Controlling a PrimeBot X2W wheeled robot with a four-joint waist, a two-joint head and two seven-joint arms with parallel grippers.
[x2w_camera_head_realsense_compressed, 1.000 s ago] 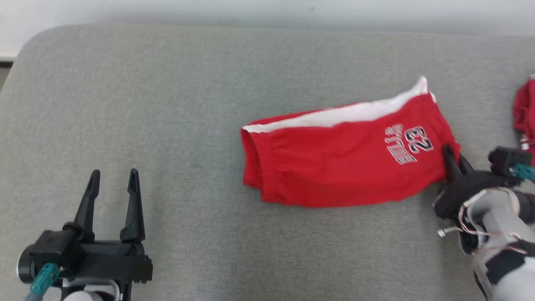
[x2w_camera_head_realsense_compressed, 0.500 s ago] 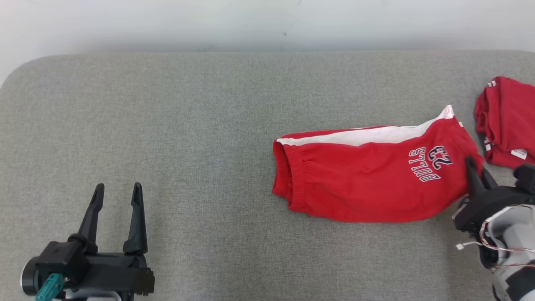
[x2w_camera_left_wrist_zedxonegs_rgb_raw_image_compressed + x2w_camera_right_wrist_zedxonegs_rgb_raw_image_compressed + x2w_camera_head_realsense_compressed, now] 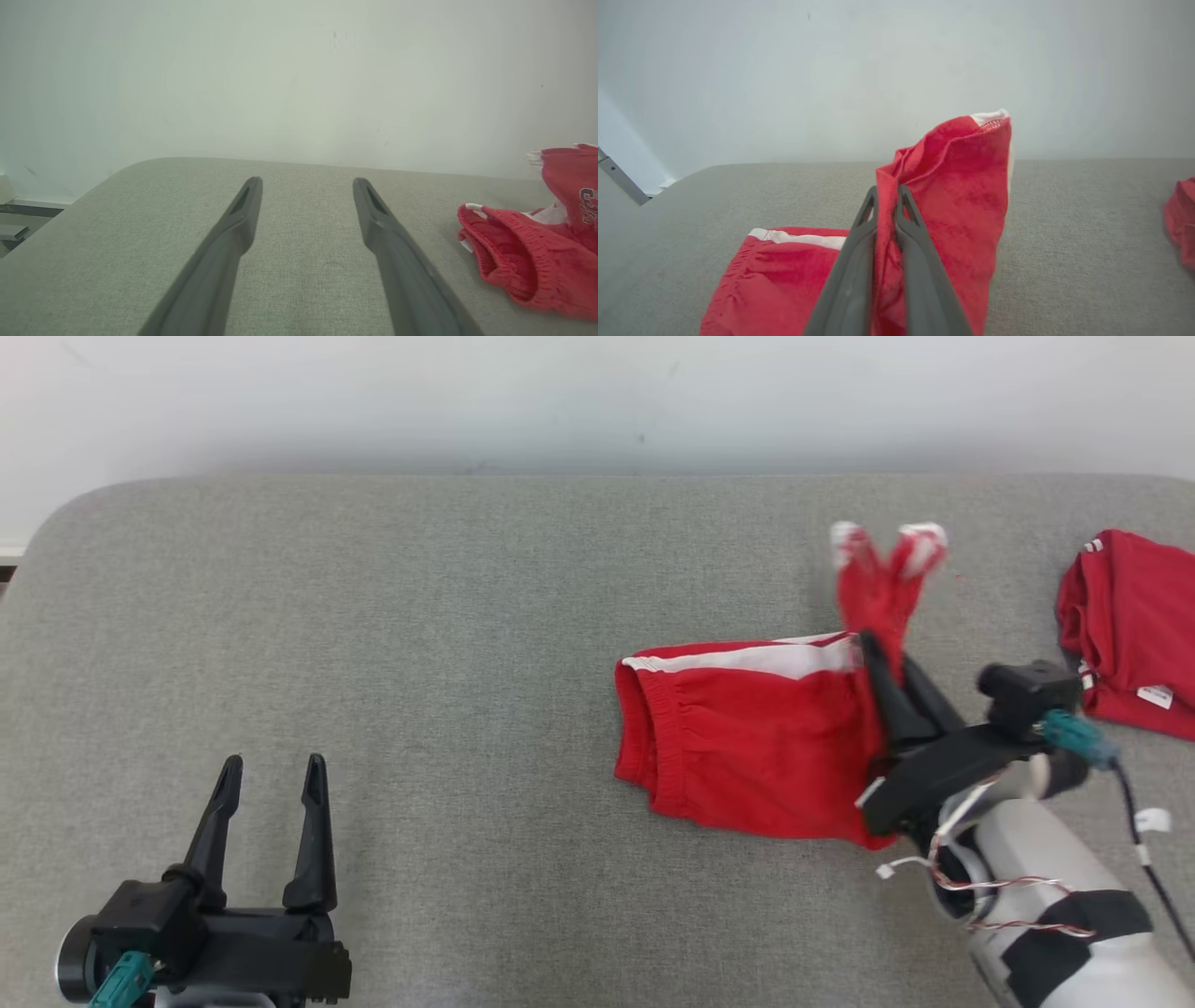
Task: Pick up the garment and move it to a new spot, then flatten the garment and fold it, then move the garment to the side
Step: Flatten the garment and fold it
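One end of the red shorts [image 3: 747, 747] is pinched between the clenched fingers of the right gripper [image 3: 887, 653]. The leg hems [image 3: 887, 560] flop up past its tips, and the waistband [image 3: 653, 737] lies flat on the grey padded surface [image 3: 373, 616] beyond. This looks like the fold. Carry the held end low and level toward the waistband, and let go only once the edges meet, because a single pinch bunches cloth. The left gripper [image 3: 273, 765], fingers spread and empty, sits well apart past the waistband. A second red garment [image 3: 1130, 616] lies apart on the opposite side.
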